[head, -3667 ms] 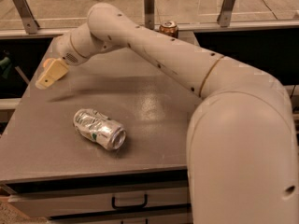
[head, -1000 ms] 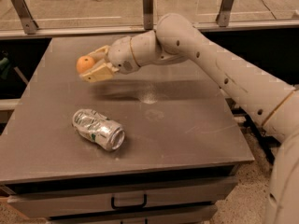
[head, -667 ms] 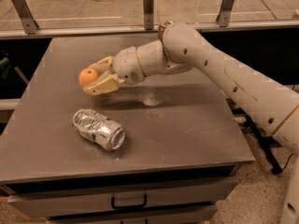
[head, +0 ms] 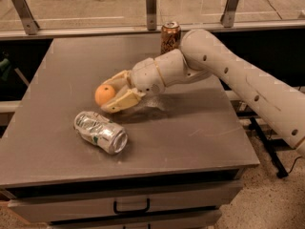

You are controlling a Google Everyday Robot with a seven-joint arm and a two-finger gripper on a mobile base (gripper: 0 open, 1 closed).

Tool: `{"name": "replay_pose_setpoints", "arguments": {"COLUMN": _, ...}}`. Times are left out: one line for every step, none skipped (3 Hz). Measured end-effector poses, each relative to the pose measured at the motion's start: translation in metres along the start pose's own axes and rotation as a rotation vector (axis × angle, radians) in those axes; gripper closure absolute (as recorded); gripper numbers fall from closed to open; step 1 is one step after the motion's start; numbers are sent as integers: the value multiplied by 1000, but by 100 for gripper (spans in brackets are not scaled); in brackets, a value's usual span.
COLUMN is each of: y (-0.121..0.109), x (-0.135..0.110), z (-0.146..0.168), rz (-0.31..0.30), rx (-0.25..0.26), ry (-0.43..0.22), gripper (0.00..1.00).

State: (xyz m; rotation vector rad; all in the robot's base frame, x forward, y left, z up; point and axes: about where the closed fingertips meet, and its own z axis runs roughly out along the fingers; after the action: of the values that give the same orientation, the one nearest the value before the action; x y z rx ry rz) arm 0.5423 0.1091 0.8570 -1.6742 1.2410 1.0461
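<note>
The cream two-finger gripper [head: 109, 96] hung low over the middle of the grey metal table [head: 200, 132], its fingers clamped on a small round orange fruit [head: 102, 93]. A crushed silver aluminium can [head: 101, 132] lay just near-left of it. A brown drink can [head: 170, 36] stood at the far edge.

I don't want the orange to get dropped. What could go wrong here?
The hand holds the orange low over the table, left of middle. The orange is round and pinched at its sides, so it might slip and roll away. The crushed can lies in front of the hand; a low move could knock it. The arm passes close to the upright can and might tip it.
</note>
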Motion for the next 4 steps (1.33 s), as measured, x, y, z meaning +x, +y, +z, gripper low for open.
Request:
{"name": "replay_pose_setpoints", "arguments": {"y": 11, "x": 9, "z": -10, "rz": 0, "rx": -55, "ry": 18, "gripper": 59}}
{"name": "replay_pose_setpoints", "arguments": {"y": 20, "x": 15, "z": -16, "rz": -10, "rx": -126, "ry": 32, "gripper": 35}}
{"name": "replay_pose_setpoints", "arguments": {"y": 29, "x": 17, "z": -15, "rz": -21, "rx": -206, "ry": 41, "gripper": 12}}
{"name": "replay_pose_setpoints", "arguments": {"y": 35, "x": 17, "z": -11, "rz": -26, "rx": -259, "ry": 42, "gripper": 0}}
